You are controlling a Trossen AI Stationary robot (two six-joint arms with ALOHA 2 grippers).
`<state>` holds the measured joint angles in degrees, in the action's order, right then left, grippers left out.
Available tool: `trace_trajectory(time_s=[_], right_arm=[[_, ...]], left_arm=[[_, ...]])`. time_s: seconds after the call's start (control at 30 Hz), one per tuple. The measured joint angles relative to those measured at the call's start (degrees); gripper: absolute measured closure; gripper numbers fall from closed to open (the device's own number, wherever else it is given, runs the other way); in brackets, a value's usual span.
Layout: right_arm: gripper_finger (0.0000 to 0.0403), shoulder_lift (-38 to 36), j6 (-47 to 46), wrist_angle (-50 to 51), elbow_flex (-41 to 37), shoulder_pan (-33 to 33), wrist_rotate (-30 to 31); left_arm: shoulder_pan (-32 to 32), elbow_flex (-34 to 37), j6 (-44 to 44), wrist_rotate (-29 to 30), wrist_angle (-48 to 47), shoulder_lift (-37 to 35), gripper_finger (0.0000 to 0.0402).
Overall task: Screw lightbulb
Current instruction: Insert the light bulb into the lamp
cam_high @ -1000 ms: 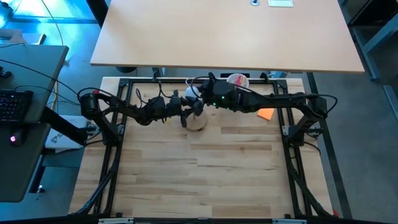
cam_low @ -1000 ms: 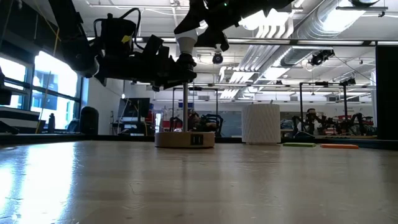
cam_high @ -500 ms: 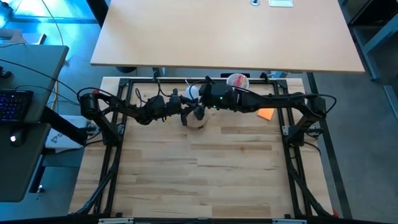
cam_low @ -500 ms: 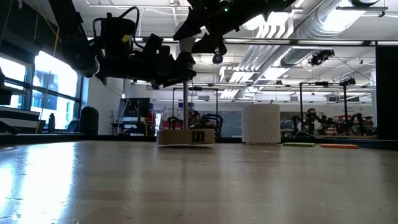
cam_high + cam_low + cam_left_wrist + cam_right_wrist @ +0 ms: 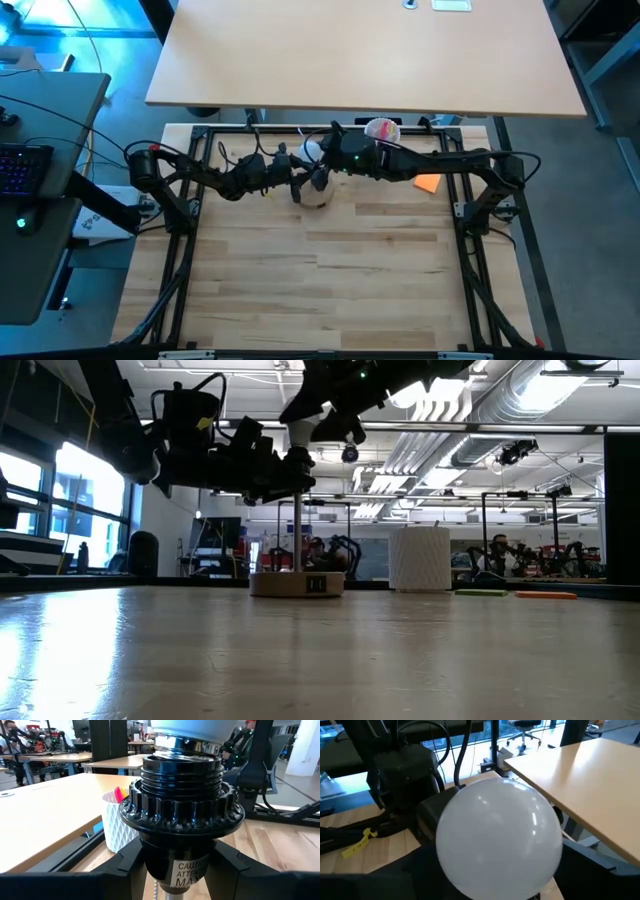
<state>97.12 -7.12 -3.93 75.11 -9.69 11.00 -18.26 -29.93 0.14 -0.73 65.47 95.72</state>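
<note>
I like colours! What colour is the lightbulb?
White, the lightbulb shows best in the right wrist view.

The lightbulb (image 5: 300,434) sits atop the socket (image 5: 181,815), its stand (image 5: 297,583) left of the ribbed cup (image 5: 419,558).

High view: straight down over table (image 5: 380,270). Low view: level across tabletop toward room. Wrist views: very close on socket (image 5: 180,815) and lightbulb (image 5: 500,837), both shared with other views.
</note>
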Motion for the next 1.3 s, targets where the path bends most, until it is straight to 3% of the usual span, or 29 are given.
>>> trace_trajectory(time_s=[0.57,0.97,1.1,1.3], right_arm=[[0.01,-1.0,5.7,-3.9,0.1,-0.1,-0.9],[0.01,-5.6,13.7,2.0,0.1,-0.1,-3.2],[0.01,-5.7,19.1,2.0,0.2,-0.2,-8.2],[0.01,-5.3,18.1,3.9,0.2,-2.0,-8.3]], left_arm=[[0.0,0.0,0.1,-0.1,-0.1,0.0,0.0259],[0.0,0.1,0.1,-0.1,-0.2,0.0,0.0259],[0.0,0.1,0.1,-0.2,-0.4,0.0,0.0259],[0.0,0.1,0.4,-0.2,-0.5,0.0,0.0259]])
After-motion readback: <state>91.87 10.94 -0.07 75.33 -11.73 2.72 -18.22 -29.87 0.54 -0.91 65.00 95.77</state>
